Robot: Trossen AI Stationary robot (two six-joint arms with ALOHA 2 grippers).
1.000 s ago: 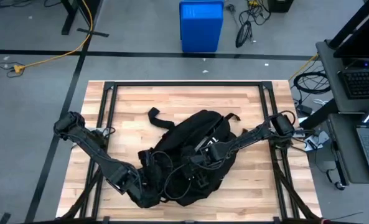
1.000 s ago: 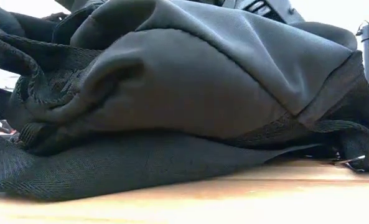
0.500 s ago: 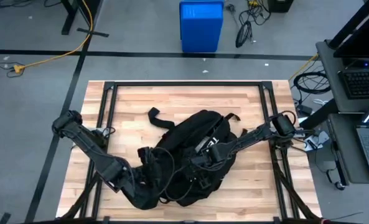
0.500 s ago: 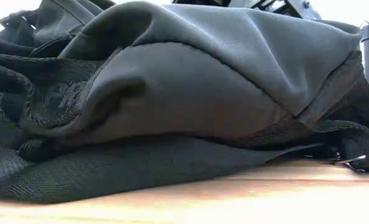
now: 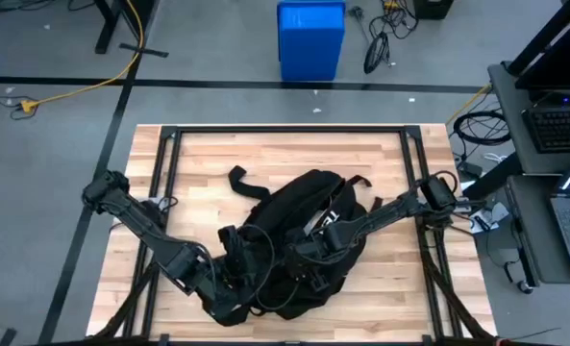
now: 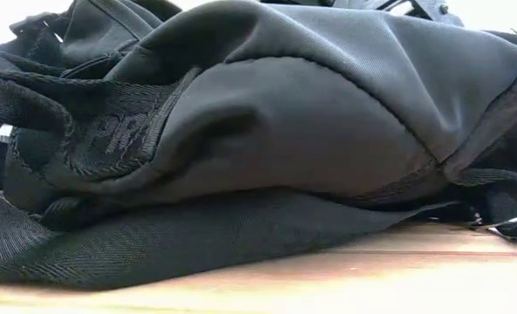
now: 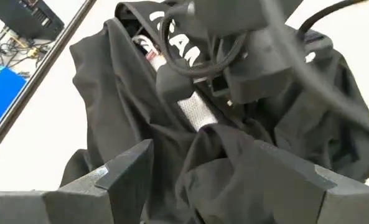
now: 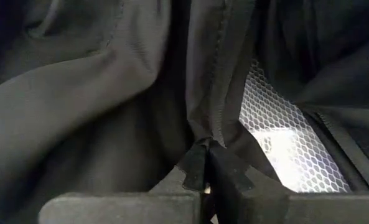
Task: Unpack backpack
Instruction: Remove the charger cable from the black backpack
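Note:
The black backpack (image 5: 304, 235) lies flat on the wooden table, its white lettering (image 7: 178, 46) showing in the left wrist view. My right gripper (image 5: 309, 267) reaches from the table's right over the backpack's near part and is shut on it. My left gripper (image 5: 232, 281) sits low at the backpack's near left corner. It is open, with a raised fold of black fabric (image 7: 215, 165) between its fingers. In the low view the backpack (image 6: 267, 148) fills the picture and hides both grippers. My left gripper comes level from the table's left, and its open fingers (image 7: 125, 168) stand astride a bunched fold of the backpack's near left fabric. The fold rises between them and lies against their inner sides. The backpack rests on the table. My right gripper pinches a zipper seam (image 8: 204, 140) of the backpack between its two fingertips (image 8: 193, 171), beside a pale mesh panel (image 8: 277, 140). The fingers point down into the fabric from above. The seam runs up from the tips as a raised ridge.
A black metal frame (image 5: 285, 132) borders the table top. A loose strap (image 5: 246, 183) lies toward the far left of the backpack. Bare wood shows along the far edge (image 5: 285, 154) and at the near right (image 5: 400, 279). A blue bin (image 5: 310, 38) stands on the floor beyond.
My left gripper has gone toward the table's right, into the backpack's near left corner. The fabric there has bunched up and shifted rightward and a little lower in the low view. The rest of the backpack has stayed in place.

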